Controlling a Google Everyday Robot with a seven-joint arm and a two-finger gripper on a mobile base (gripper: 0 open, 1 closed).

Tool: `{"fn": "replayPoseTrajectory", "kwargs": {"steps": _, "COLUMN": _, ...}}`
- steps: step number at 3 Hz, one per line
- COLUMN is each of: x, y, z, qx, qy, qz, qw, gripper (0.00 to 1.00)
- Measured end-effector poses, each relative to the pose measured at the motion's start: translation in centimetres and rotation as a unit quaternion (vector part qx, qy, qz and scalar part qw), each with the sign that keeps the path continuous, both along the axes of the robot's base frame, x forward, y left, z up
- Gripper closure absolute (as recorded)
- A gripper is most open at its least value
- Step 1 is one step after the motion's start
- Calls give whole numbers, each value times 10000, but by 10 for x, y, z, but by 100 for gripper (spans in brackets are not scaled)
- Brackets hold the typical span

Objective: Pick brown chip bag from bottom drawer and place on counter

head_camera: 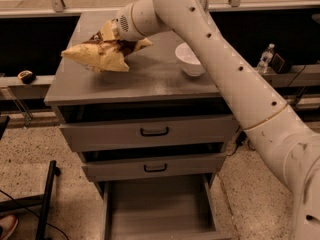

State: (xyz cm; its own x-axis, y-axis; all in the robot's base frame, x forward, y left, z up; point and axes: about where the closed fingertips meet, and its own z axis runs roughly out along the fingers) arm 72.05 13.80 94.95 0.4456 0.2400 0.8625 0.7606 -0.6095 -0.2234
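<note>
The two-finger gripper [114,34], at the end of the white jointed arm [225,69], is held above the left rear part of the counter [150,81], a broad, smooth, slightly glossy grey cabinet top. It is opening at the upper edge of the brown chip bag [95,56], a crinkly packet, dark brown above and tan-yellow below. The bag is clear of the surface and tilted, its tan end thrust out to the left, with a shadow cast beneath it.

A loss of hold is judged possible, since the thin, slippery film is being let go. With the bag being released here, its outer end would land near the counter's left edge, and a slide to the floor could follow. The round white bowl [186,59] stands just beside the arm and could be knocked when the arm is drawn back.

Below the counter, two grey drawers with black handles [152,132] are stacked, and the bottom drawer [160,209], a wide shallow grey box, is pulled out. A clear water bottle [265,58] is seen on a ledge at the right, and a speckled floor [60,154] lies all around.
</note>
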Motion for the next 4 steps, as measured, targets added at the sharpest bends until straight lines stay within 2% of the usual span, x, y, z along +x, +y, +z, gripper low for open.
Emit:
{"fn": "replayPoseTrajectory", "kwargs": {"steps": 1, "x": 0, "y": 0, "z": 0, "qx": -6, "qy": -10, "qz": 1, "qw": 10000, "gripper": 11}}
{"fn": "replayPoseTrajectory", "kwargs": {"steps": 2, "x": 2, "y": -13, "z": 46, "qx": -67, "qy": -238, "qz": -370, "qw": 9990, "gripper": 0}}
{"fn": "replayPoseTrajectory", "kwargs": {"steps": 3, "x": -6, "y": -37, "z": 130, "qx": -252, "qy": -726, "qz": -1333, "qw": 9881, "gripper": 0}}
{"fn": "replayPoseTrajectory", "kwargs": {"steps": 4, "x": -5, "y": -33, "z": 125, "qx": -195, "qy": -647, "qz": -1302, "qw": 9892, "gripper": 0}}
